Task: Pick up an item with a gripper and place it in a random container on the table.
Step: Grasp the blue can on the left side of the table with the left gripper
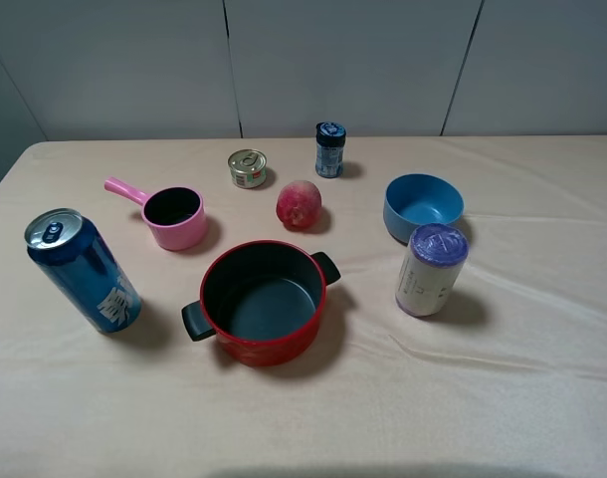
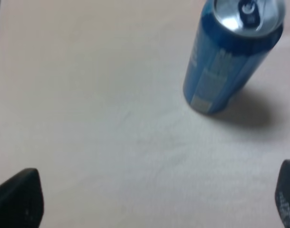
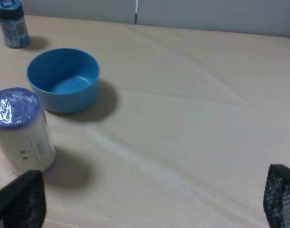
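The tall shiny blue drink can (image 1: pixel 82 271) with a silver top stands upright at the left of the beige cloth-covered table (image 1: pixel 483 398). In the left wrist view the can (image 2: pixel 228 59) stands ahead of my left gripper (image 2: pixel 152 199), which is open and empty, well apart from it. The round light-blue bowl (image 1: pixel 423 206) sits at the right, empty. In the right wrist view the bowl (image 3: pixel 64 80) lies ahead of my open, empty right gripper (image 3: pixel 149 199). Neither gripper shows in the exterior high view.
A red pot (image 1: pixel 264 302) with black handles sits in the middle. A pink handled cup (image 1: pixel 171 216), a small tin (image 1: pixel 248 168), a peach (image 1: pixel 299 204) and a dark-blue-capped jar (image 1: pixel 329 149) stand behind it. A purple-topped white cylinder (image 1: pixel 432 270) stands in front of the bowl.
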Robot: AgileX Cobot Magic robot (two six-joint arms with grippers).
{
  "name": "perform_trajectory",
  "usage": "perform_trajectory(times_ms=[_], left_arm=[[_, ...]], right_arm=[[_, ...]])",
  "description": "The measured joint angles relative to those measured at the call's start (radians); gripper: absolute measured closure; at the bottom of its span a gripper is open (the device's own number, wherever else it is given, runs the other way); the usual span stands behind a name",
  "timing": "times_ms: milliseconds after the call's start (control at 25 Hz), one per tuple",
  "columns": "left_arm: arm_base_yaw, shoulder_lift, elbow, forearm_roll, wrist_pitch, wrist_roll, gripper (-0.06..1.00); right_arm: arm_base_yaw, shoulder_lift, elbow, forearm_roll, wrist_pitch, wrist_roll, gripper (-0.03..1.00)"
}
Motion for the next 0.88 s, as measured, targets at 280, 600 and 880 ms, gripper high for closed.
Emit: perform_trajectory(times_ms=[280,600,880], left_arm=[[0.000,0.161,-0.020,0.000,-0.102,0.062,-0.05],[0.000,0.354,-0.039,-0.038,-0.195,0.145,-0.05],[0.000,0.521,-0.086,-0.160,-0.219,0.270,-0.05]], right_arm=[[0.000,0.000,0.000,0.000,0.000,0.000,0.27],[0.000,0.000,0.000,0.000,0.000,0.000,0.27],[0.000,0.000,0.000,0.000,0.000,0.000,0.27]])
